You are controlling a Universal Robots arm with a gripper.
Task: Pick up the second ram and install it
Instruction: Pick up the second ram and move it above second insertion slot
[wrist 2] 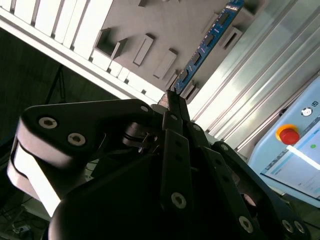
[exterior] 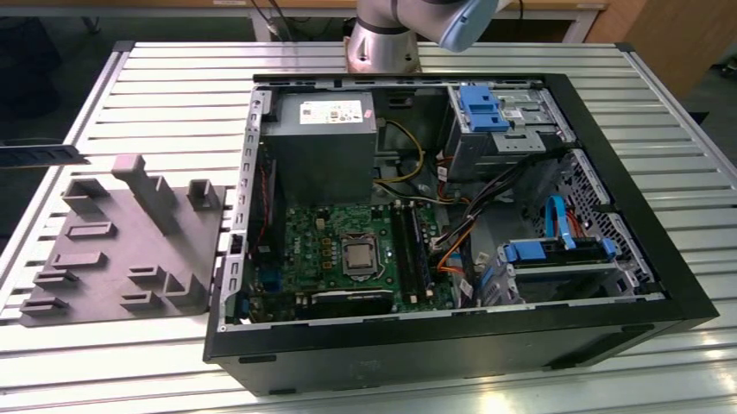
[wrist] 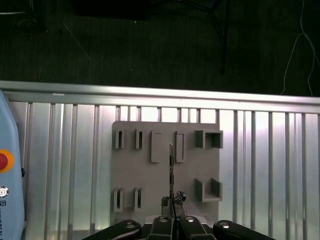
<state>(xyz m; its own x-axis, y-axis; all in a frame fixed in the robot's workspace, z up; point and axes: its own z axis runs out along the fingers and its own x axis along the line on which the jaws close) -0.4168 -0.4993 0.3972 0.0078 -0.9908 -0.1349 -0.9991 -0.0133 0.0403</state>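
While the jaws are clenching one end of it, we are seeing the second ram (wrist 2: 207, 42) reaching out from between them in both wrist views, over the grey holder block (wrist: 130, 170) lying on the slatted table (wrist: 60, 150), beside the open computer case (exterior: 461, 198).

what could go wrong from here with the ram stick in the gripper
1. The gripper appears shut on just one end of the second ram, so the long free end could tilt or slip in transit.
2. Loose cables lie right beside the memory sockets in the computer case; the stick might snag them or seat crooked.
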